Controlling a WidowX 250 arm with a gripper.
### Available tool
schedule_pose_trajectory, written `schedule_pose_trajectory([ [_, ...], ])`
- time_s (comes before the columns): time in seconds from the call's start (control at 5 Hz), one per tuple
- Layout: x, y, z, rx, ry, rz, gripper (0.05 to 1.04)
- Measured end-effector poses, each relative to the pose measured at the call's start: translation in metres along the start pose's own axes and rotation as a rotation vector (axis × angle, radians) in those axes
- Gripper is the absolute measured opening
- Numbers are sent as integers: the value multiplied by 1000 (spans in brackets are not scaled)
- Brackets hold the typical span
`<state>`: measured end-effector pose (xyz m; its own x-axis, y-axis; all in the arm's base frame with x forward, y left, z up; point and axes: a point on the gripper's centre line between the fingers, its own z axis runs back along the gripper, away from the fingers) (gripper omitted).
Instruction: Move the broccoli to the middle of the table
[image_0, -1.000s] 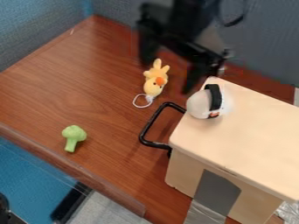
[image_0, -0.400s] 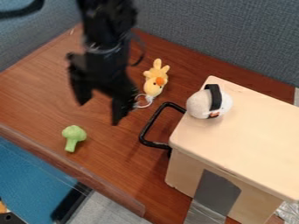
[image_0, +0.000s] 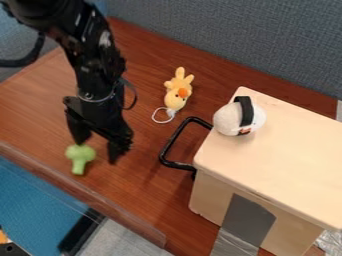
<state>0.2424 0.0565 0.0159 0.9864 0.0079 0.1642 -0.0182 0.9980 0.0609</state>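
My gripper (image_0: 97, 151) hangs low over the left part of the brown table (image_0: 40, 107), its two fingers spread open with nothing held between them. Close under it lies the green toy broccoli (image_0: 79, 156), head toward the back and stem toward the front edge. One finger comes down right at the top of the broccoli's head, and the other stands to the right of it. Whether the first finger touches the head, I cannot tell.
A yellow plush toy (image_0: 176, 95) with a white loop lies back of centre. On the right stands a wooden box (image_0: 287, 160) with a black handle (image_0: 175, 142) jutting left and a white round toy (image_0: 228, 120) on top. A raised edge (image_0: 80, 189) runs along the front left.
From the back, the gripper has swung left and come down toward the front, to the broccoli. The broccoli has shifted slightly left. The gripper was open before as well.
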Motion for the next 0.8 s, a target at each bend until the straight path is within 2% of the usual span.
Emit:
schedule_pose_trajectory([
  [0.2,-7,7,-22,-8,51,12,999],
  [0.6,-15,11,-25,8,133,16,999],
  [0.8,-23,9,-18,14,141,20,997],
])
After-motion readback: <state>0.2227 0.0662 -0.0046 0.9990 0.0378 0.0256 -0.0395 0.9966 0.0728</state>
